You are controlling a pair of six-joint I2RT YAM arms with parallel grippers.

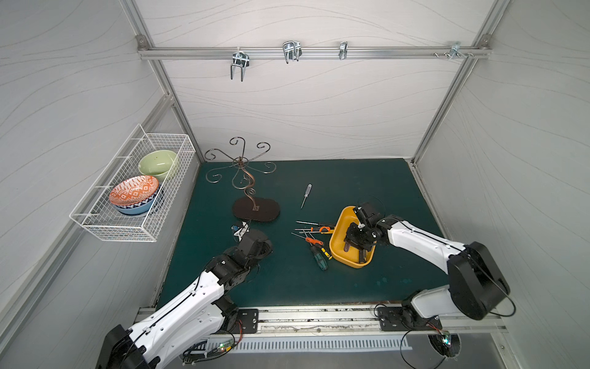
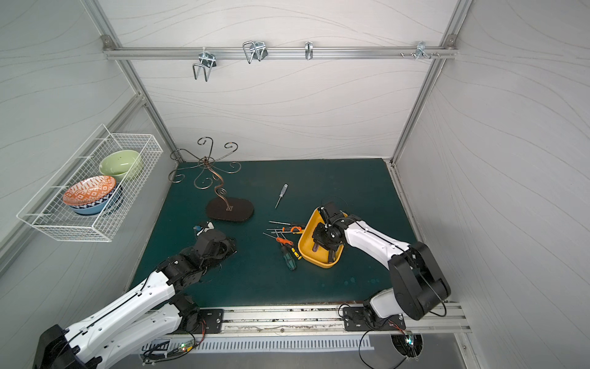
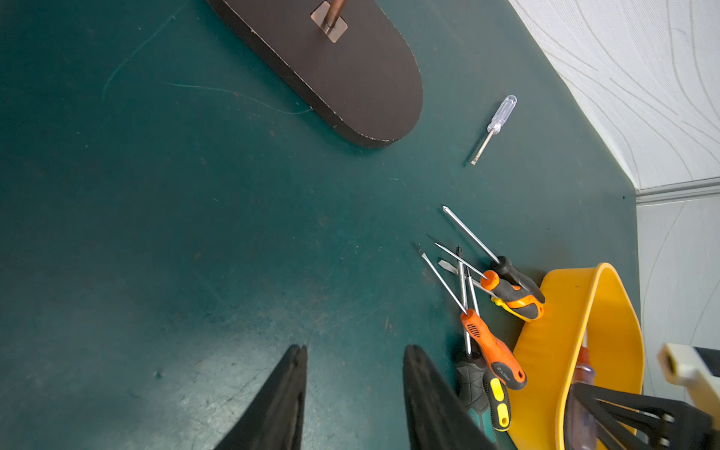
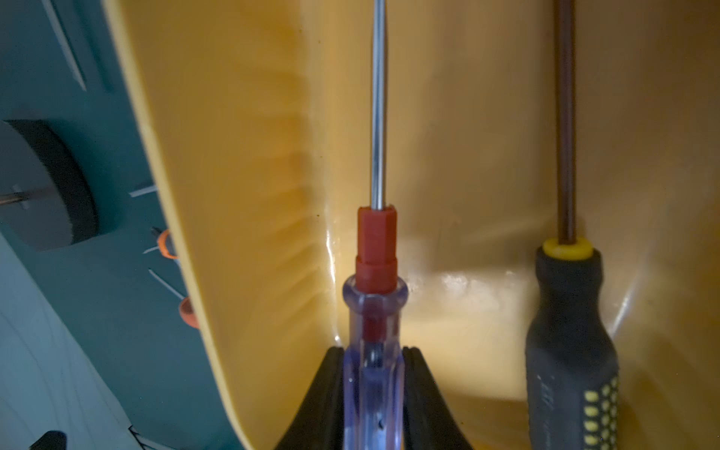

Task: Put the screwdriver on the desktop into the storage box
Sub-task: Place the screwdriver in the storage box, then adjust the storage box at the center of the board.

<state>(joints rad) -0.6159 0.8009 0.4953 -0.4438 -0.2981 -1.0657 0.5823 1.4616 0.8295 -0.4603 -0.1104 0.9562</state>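
The screwdriver [image 4: 376, 241], clear-handled with a red collar, is clamped in the right gripper [image 4: 373, 352], aligned lengthwise low inside the storage box [image 4: 241, 156] at right, probably so it fits on release. The left gripper [image 3: 353, 350] hovers empty, jaws apart, over the desktop [image 3: 156, 233] left of the loose screwdrivers [image 3: 493, 350].

A white wire basket [image 1: 118, 228] hangs on the left wall. It holds a green bowl [image 1: 158, 161] and an orange patterned bowl [image 1: 134, 190] nested in a blue bowl [image 1: 137, 209]. A copper scroll stand [image 1: 240, 163] on a dark oval base [image 1: 255, 209] stands near the desktop's [image 1: 351, 179] far left corner. Metal hooks [image 1: 239, 64] hang from a rail [image 1: 399, 51] on the back wall.
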